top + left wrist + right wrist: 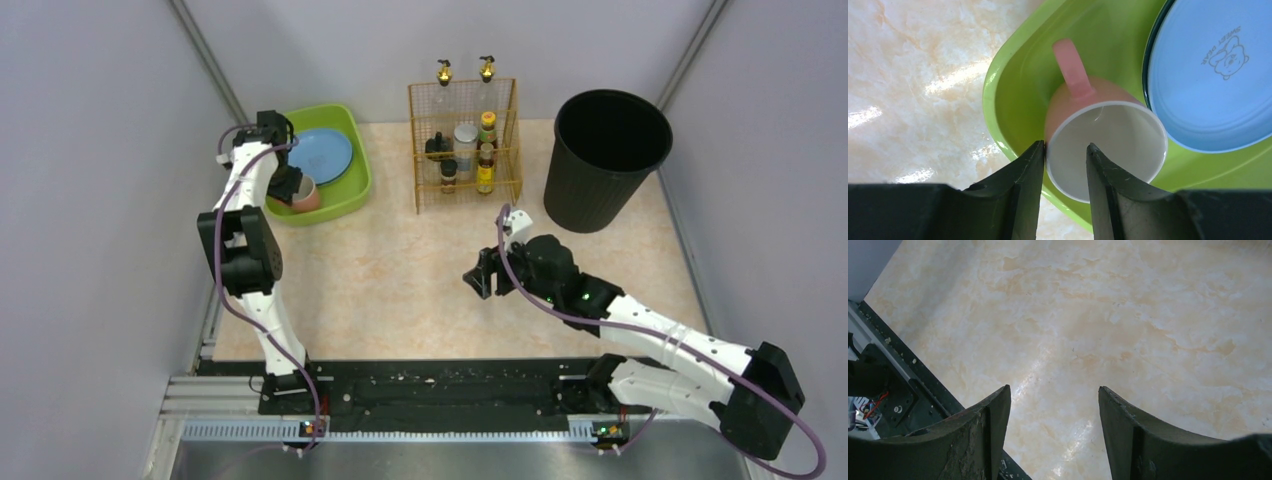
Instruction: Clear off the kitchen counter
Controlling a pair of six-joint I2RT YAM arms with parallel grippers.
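Note:
The kitchen counter [400, 290] is pale marbled beige. At its back left stands a green tub [350, 195] holding a blue plate [320, 155] and a pink cup [307, 195]. In the left wrist view the cup [1108, 145] lies tilted in the tub [1013, 80] beside the plate [1213, 75], its white inside facing me. My left gripper [1065, 146] is open astride the cup's rim, one finger outside against the wall and the other inside, apart from it. My right gripper [480, 275] hangs open over bare counter [1098, 315], with nothing between its fingers [1054, 388].
A gold wire rack [463, 145] with several bottles stands at the back centre. A tall black bin [607, 155] is at the back right. A black rail strip [440, 385] runs along the near edge. Grey walls close both sides.

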